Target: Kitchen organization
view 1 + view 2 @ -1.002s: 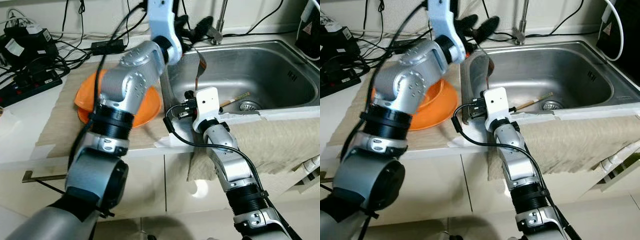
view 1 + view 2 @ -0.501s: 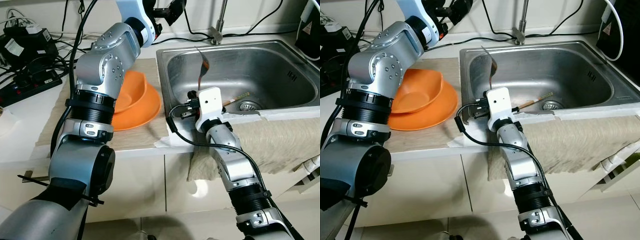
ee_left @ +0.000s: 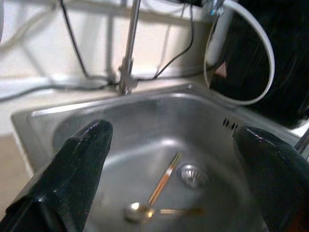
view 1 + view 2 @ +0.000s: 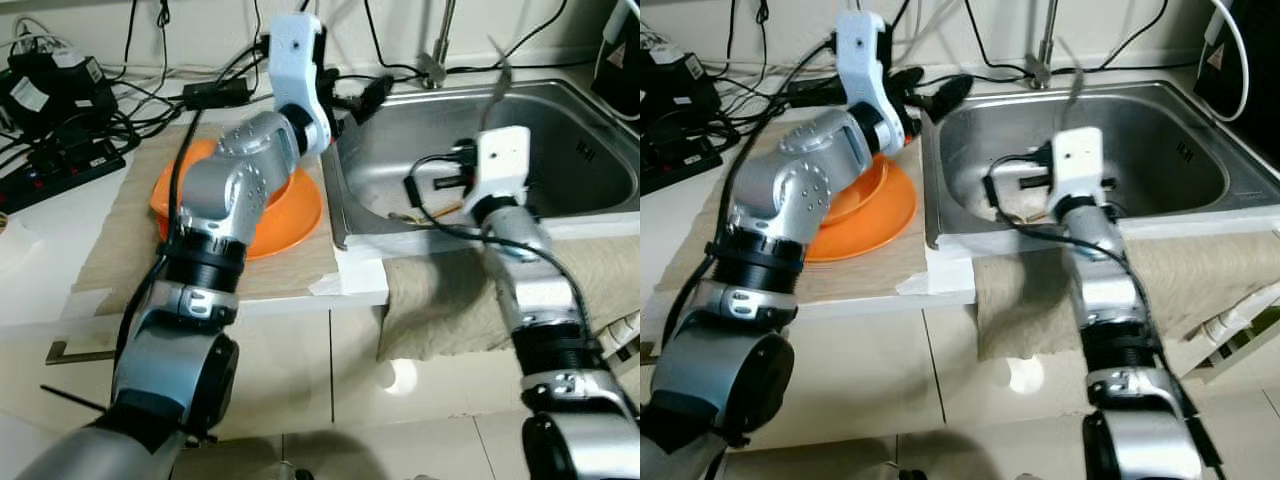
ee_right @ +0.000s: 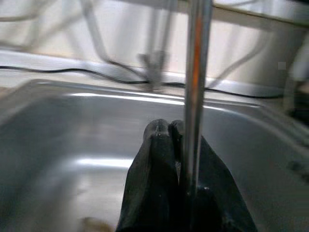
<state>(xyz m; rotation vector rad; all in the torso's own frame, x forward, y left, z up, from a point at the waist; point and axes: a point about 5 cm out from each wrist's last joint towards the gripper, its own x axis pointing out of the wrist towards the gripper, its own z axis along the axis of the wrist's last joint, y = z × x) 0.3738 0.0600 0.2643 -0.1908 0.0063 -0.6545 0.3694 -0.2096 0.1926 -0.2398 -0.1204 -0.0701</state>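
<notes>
Orange bowl (image 4: 290,205) sits on the counter mat, left of the sink (image 4: 560,140). Above the sink's left rim, the left gripper (image 3: 178,159) hangs with its fingers spread wide. In the basin below and ahead of it lie a spoon (image 3: 140,210) and a chopstick (image 3: 165,178), its long axis running toward the drain (image 3: 192,175). The right gripper (image 5: 176,133), over the basin, is clamped on an upright metal utensil (image 5: 195,72). No legible writing.
</notes>
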